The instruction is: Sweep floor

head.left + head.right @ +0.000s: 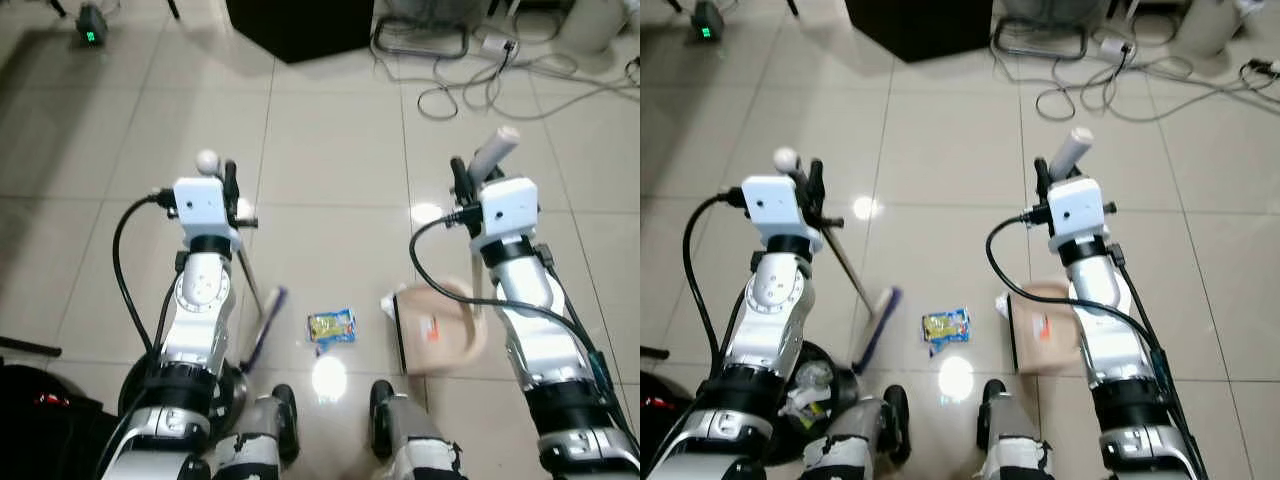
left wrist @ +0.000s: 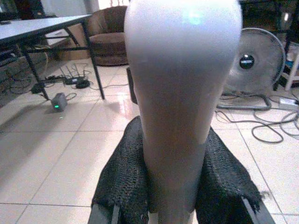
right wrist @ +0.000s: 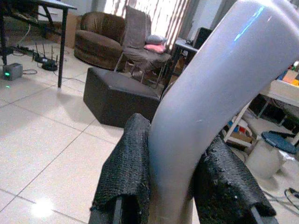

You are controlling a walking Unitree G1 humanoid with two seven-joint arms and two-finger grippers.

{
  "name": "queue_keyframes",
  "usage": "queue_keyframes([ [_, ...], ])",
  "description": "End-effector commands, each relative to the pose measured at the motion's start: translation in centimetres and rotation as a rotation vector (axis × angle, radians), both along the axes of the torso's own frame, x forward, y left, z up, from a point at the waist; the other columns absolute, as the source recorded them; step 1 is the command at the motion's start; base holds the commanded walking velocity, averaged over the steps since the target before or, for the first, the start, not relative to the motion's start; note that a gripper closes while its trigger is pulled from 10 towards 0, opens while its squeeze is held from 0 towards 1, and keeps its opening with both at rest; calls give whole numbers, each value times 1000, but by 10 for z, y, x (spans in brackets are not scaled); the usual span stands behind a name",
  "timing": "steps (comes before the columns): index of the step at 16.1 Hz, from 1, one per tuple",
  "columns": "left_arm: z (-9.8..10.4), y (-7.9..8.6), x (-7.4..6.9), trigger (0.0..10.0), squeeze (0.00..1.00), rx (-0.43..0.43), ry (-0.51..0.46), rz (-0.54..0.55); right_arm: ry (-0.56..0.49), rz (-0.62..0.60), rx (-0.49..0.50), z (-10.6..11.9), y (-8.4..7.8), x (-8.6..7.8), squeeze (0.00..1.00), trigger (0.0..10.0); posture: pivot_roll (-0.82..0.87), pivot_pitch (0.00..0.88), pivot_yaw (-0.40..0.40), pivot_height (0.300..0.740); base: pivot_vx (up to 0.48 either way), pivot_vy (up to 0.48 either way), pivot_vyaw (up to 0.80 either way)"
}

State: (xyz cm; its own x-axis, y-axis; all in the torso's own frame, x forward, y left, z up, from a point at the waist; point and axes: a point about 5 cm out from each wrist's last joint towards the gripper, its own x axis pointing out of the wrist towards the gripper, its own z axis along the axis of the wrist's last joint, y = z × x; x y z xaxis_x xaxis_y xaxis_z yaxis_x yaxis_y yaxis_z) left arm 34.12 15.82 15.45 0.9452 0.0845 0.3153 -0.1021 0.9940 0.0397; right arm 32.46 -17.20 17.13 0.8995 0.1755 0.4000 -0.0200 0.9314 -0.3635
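Left gripper point(image 2: 170, 196) clamps the broom point(image 1: 876, 325) handle, right gripper point(image 3: 175, 186) clamps the dustpan point(image 1: 440, 330) handle; the right arm half hides the pan, a wrapper point(image 1: 331, 326) lying between.

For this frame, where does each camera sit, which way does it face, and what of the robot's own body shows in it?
Left eye view: on the head, facing forward and down at tiled floor; shows both silver arms and the feet, with the yellow wrapper between broom head and dustpan.
Right eye view: same stereo head camera, same scene.
Left wrist view: looks along the left gripper, shut on the broom handle, toward a fan.
Right wrist view: looks along the right gripper, shut on the dustpan handle, toward a black ottoman.
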Motion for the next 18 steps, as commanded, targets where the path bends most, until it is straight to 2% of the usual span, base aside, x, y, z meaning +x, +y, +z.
queue_keyframes([
  [1,-6,8,-1,10000,0,17,11,49,-37,24,-16,-1,8,-1,0,10000,-8,422,38,740,0,0,0],
  [4,-8,10,1,10000,0,37,7,86,-55,61,-30,-10,26,-1,0,10000,5,434,46,740,0,0,0],
  [5,-7,7,2,10000,0,31,-2,91,-56,80,-16,-17,39,-1,0,10000,17,436,50,740,0,0,0],
  [9,-6,-8,7,10000,0,7,-7,73,-99,72,-16,-22,62,-4,0,10000,33,429,64,740,0,0,0],
  [11,-9,-16,7,10000,0,-9,-3,66,-118,69,-15,-24,71,-7,0,10000,27,427,65,740,0,0,0],
  [15,-16,-34,7,10000,0,-107,29,55,-141,53,4,-27,79,-12,0,10000,15,424,67,740,0,0,0],
  [18,-18,-44,9,10000,0,-151,46,52,-134,85,-35,-36,90,-18,0,10000,10,425,68,740,0,0,0],
])
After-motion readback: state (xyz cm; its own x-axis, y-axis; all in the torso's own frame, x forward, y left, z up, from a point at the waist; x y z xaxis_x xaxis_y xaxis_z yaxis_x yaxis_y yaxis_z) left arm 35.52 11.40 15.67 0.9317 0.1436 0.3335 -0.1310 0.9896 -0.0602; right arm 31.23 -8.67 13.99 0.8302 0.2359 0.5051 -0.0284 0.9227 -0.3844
